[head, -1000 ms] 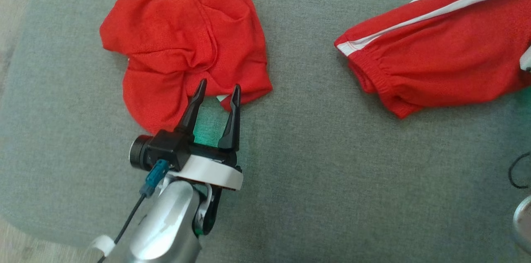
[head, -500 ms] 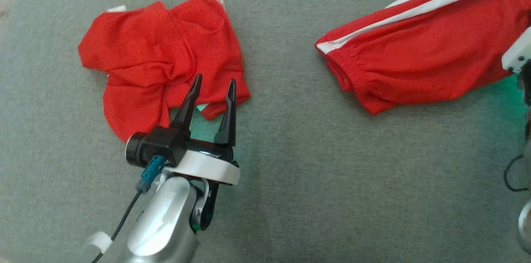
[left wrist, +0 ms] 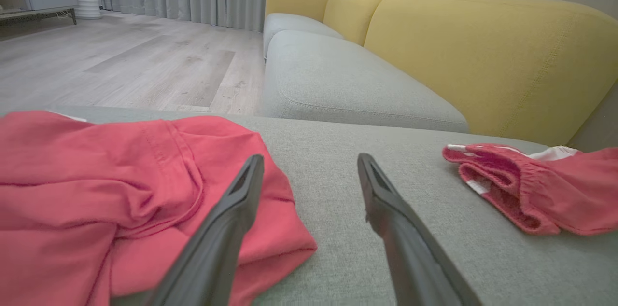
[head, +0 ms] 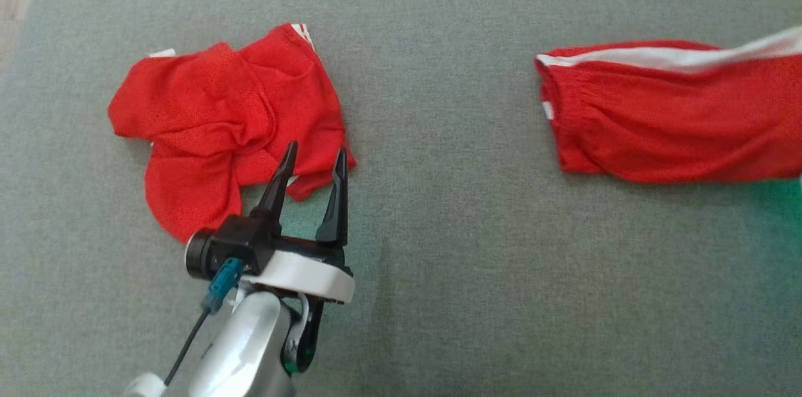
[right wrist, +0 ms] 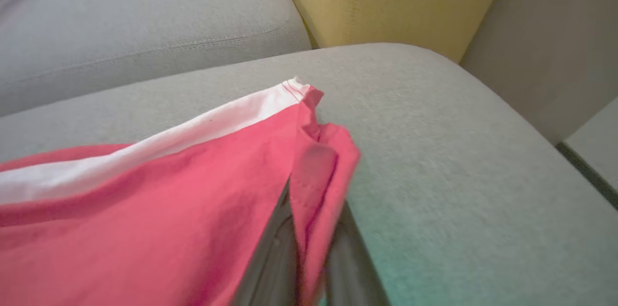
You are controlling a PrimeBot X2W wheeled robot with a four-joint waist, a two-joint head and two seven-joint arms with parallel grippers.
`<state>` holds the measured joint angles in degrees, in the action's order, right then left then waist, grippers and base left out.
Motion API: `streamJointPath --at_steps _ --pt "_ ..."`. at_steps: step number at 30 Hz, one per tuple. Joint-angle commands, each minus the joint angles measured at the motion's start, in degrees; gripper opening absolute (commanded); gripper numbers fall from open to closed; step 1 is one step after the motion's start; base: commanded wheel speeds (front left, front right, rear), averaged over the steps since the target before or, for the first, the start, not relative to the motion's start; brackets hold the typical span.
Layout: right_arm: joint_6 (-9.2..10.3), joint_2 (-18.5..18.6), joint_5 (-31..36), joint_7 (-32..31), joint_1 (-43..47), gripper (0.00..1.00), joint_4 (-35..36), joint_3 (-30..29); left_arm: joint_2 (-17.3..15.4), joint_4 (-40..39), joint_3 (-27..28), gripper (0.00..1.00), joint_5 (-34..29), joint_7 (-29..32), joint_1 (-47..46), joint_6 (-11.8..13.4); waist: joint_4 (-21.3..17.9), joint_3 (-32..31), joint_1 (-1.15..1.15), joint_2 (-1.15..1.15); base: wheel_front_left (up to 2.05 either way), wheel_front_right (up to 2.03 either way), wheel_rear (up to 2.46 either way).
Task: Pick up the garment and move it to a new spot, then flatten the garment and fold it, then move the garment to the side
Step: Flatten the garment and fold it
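Closure: right gripper, apart moments earlier, now clamped on hem of striped red shorts; pick-up judged under way. Left gripper stays spread at near edge of crumpled red garment.

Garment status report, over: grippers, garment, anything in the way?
Left gripper open at crumpled garment's edge. Right gripper shut on striped garment. Nothing seen in the way.

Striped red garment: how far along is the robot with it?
Done: the right claw is shut on the hem of the striped garment. In hand: the pick-up from the grey cushion. Left: moving, flattening, folding, setting aside. The left claw hangs open by the crumpled garment.
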<state>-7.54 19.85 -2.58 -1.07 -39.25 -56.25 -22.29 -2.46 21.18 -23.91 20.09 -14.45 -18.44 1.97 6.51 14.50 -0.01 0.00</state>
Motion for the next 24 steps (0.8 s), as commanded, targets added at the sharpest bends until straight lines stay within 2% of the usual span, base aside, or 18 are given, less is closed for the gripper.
streamJointPath --at_steps 1,5,13,18,24 --pt "0.05 2.33 0.49 0.17 0.80 0.00 2.70 0.92 -0.42 -1.48 2.16 1.00 -0.48 -0.55 0.02 -0.05 0.23 -0.37 0.01 0.00 0.00 0.00 0.00" --pt "0.05 2.98 2.55 -0.37 3.95 0.00 5.26 -0.87 -0.42 -1.14 2.42 1.00 -0.10 -0.55 0.90 -0.39 0.63 -1.07 0.01 0.00 0.00 0.00 0.00" --pt "0.05 -1.24 3.42 -1.38 5.63 0.00 9.78 -3.24 -0.42 -0.34 2.83 1.00 -0.76 -0.55 1.45 -0.41 0.34 -2.94 0.01 0.00 0.00 0.00 0.00" --pt "0.05 -3.24 0.24 1.44 5.94 0.00 13.07 3.64 -0.42 0.30 3.06 1.00 -1.29 -0.55 2.13 -0.66 -0.17 -4.66 0.01 0.00 0.00 0.00 0.00" --pt "0.05 -4.30 -7.35 5.24 6.49 0.00 16.63 12.20 -0.42 0.67 2.99 1.00 -1.05 -0.55 2.86 -0.72 -0.47 -6.96 0.01 0.00 0.00 0.00 0.00"
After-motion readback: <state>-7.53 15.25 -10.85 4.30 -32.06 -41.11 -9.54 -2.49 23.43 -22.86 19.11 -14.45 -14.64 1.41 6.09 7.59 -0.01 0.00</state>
